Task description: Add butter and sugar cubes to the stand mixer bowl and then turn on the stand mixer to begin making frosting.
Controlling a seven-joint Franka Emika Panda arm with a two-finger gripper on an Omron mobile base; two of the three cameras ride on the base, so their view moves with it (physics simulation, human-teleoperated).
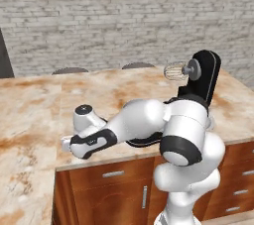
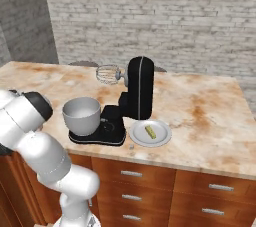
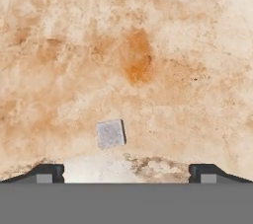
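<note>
Over the marbled orange counter (image 3: 148,60), at the left of the island, my gripper (image 3: 126,172) hangs with its fingers (image 3: 45,172) spread wide apart, holding nothing. Between and just ahead of them in the hand view lies a small pale grey sugar cube (image 3: 109,133), flat on the stone and not touching either finger. Further right in the right base view sits the stand mixer bowl (image 2: 82,115), grey and deep, resting on the flat base of the black stand mixer (image 2: 135,93), whose head is tilted up with the wire whisk (image 2: 106,73) raised well above the bowl. Just beside the mixer's base on the right is a white plate (image 2: 159,140), and the butter (image 2: 150,131) lies on it, a small yellowish stick.
</note>
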